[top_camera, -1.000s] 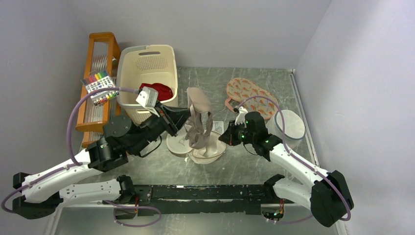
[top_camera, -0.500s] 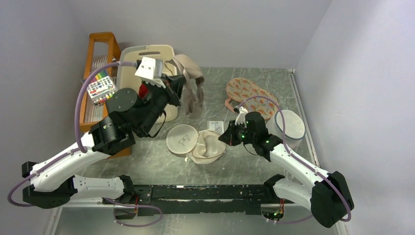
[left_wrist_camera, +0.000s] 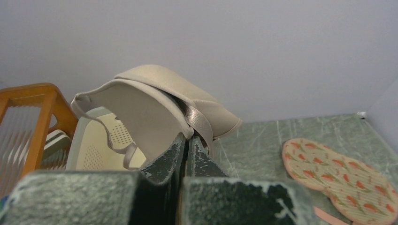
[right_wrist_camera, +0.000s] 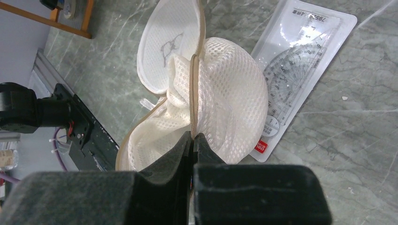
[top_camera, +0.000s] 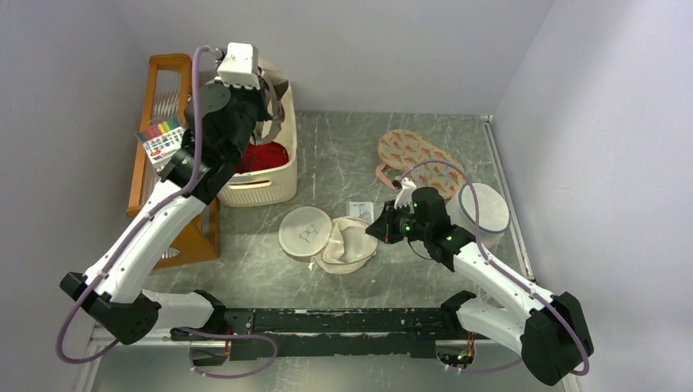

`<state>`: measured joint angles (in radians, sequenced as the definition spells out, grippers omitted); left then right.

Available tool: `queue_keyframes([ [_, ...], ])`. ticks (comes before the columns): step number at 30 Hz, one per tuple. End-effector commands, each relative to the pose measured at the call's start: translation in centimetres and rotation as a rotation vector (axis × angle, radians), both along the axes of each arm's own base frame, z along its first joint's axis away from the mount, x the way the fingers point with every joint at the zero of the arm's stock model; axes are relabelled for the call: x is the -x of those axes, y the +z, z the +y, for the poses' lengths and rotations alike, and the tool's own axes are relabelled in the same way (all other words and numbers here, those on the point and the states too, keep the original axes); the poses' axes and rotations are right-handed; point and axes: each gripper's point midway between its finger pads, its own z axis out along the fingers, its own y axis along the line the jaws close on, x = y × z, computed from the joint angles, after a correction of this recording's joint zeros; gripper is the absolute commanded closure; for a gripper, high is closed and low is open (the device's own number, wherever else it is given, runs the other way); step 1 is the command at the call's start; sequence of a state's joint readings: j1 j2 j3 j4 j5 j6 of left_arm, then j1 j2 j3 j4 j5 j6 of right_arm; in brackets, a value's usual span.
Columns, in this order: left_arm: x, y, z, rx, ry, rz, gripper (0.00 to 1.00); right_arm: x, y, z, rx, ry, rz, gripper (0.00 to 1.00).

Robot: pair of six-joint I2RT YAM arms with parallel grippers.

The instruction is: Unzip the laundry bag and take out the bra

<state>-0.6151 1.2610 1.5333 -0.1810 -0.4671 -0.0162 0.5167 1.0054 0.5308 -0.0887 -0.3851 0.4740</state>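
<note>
The cream mesh laundry bag [top_camera: 347, 247] lies unzipped on the table, its flat face with the black squiggle [top_camera: 304, 229] folded back to the left. My right gripper [top_camera: 376, 229] is shut on the bag's beige rim [right_wrist_camera: 193, 108], at the right side of the bag. The beige bra [top_camera: 276, 102] is fully out of the bag, high above the cream basket. My left gripper [left_wrist_camera: 189, 138] is shut on the bra's strap and cup [left_wrist_camera: 141, 105]; a loose strap dangles below.
A cream laundry basket [top_camera: 261, 189] holding a red garment [top_camera: 263, 155] stands at the back left beside a wooden rack [top_camera: 167, 69] with a marker box [top_camera: 163, 139]. A ruler pack [right_wrist_camera: 300, 61], patterned insoles [top_camera: 421, 159] and a whiter mesh bag [top_camera: 484, 206] lie to the right.
My left arm has carried the bra back and to the left, over the basket. The right gripper and bag have stayed put.
</note>
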Motion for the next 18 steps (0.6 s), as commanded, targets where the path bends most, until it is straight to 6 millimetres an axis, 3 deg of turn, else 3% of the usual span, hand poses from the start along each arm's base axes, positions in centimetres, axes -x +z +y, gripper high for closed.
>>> queue_keyframes([
  [1,-2.5,0.5,0.6,-0.023,-0.002,-0.026,0.93,-0.1,1.1,0.0,-0.010,0.000,-0.024,1.00],
  [6,-5.7,-5.4,2.8,-0.005,0.075,0.127,0.93,-0.1,1.0,0.1,-0.006,0.002,-0.021,1.00],
  [12,-8.2,-11.9,6.1,0.048,0.182,0.310,0.93,-0.2,0.7,0.3,-0.008,0.012,-0.012,1.00],
  [18,-11.8,-15.2,9.0,0.086,0.228,0.459,0.93,-0.3,0.5,0.4,-0.008,0.015,-0.011,1.00],
])
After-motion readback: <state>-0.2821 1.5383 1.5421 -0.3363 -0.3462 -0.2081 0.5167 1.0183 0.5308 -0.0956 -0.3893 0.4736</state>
